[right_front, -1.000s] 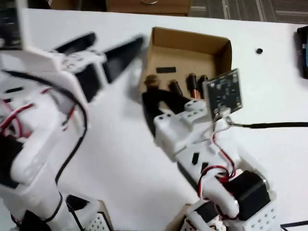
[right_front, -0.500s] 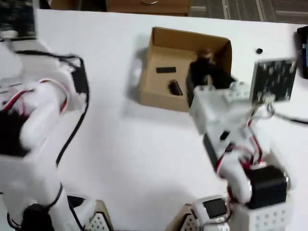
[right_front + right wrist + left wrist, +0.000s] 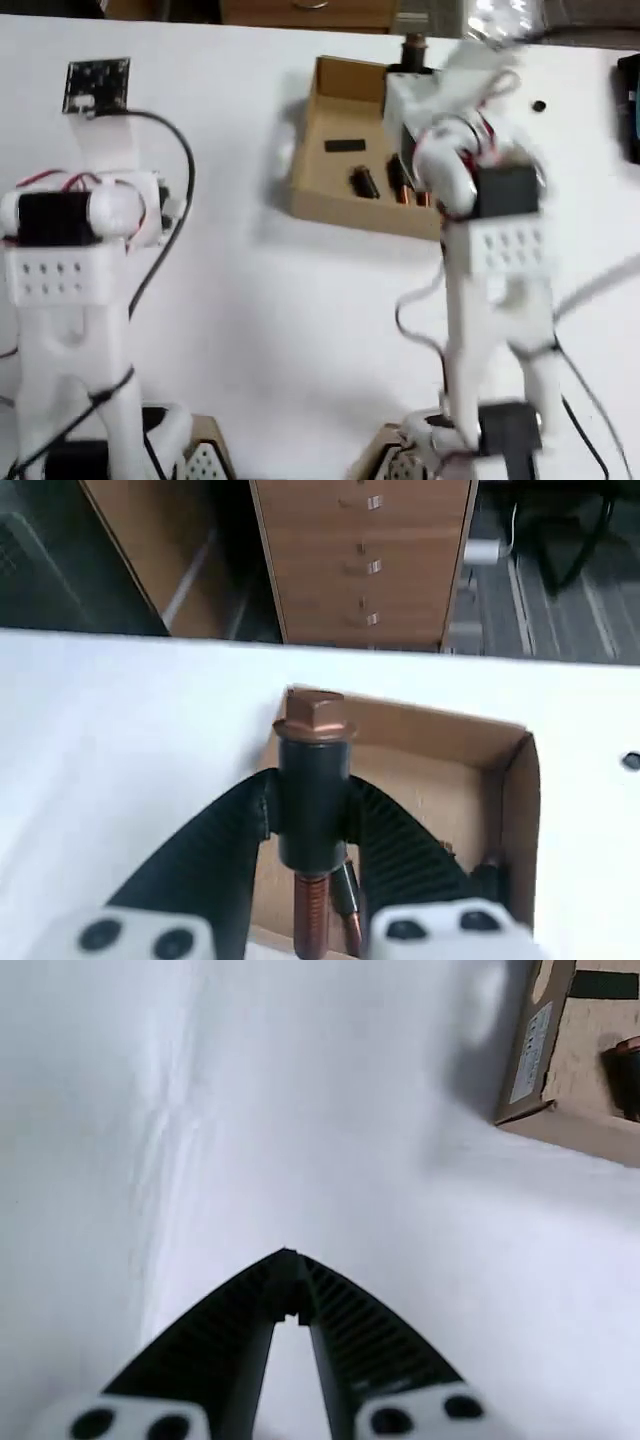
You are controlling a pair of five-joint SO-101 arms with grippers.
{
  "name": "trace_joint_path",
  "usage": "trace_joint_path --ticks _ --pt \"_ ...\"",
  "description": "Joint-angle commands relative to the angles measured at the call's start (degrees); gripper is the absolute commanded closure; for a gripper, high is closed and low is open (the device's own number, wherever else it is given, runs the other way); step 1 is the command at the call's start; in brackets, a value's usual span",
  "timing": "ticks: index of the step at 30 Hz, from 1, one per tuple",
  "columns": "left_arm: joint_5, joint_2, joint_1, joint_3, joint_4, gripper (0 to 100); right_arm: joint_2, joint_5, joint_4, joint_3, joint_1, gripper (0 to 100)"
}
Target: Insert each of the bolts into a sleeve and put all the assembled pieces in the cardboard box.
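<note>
The cardboard box [image 3: 340, 110] stands open at the table's back centre, with a few assembled bolt-and-sleeve pieces [image 3: 364, 182] lying inside. My right gripper [image 3: 412, 55] hangs over the box's far wall, shut on a copper bolt seated in a black sleeve [image 3: 312, 780]. The hex head points up and the threaded end sticks out below, above the box [image 3: 430, 735]. My left arm [image 3: 70, 220] is folded back at the table's left. The left gripper [image 3: 289, 1257] is shut on nothing over bare table, and the box corner [image 3: 545, 1050] lies ahead of it.
A flat black strip [image 3: 344, 146] lies on the box floor. A small black piece [image 3: 539, 105] sits on the table right of the box, and a dark object [image 3: 630, 100] lies at the right edge. Wooden drawers [image 3: 360, 560] stand beyond the table.
The right arm swung from the box's near left side up over its far wall, carrying the bolt and sleeve. The left arm drew back from the box and folded up.
</note>
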Motion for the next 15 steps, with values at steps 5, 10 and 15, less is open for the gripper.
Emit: trace_joint_path --ticks 5,10,15 --pt "-1.8 -12.2 -0.7 18.4 -9.8 98 18.7 0.9 -0.7 -8.4 4.4 98.0" --pt "-1.8 -12.5 -0.6 25.2 -12.5 98 29.2 1.1 0.9 -11.2 9.1 98.0" --pt "-1.8 -12.5 -0.6 26.2 -12.6 98 37.1 2.8 9.6 -15.7 10.4 98.0"
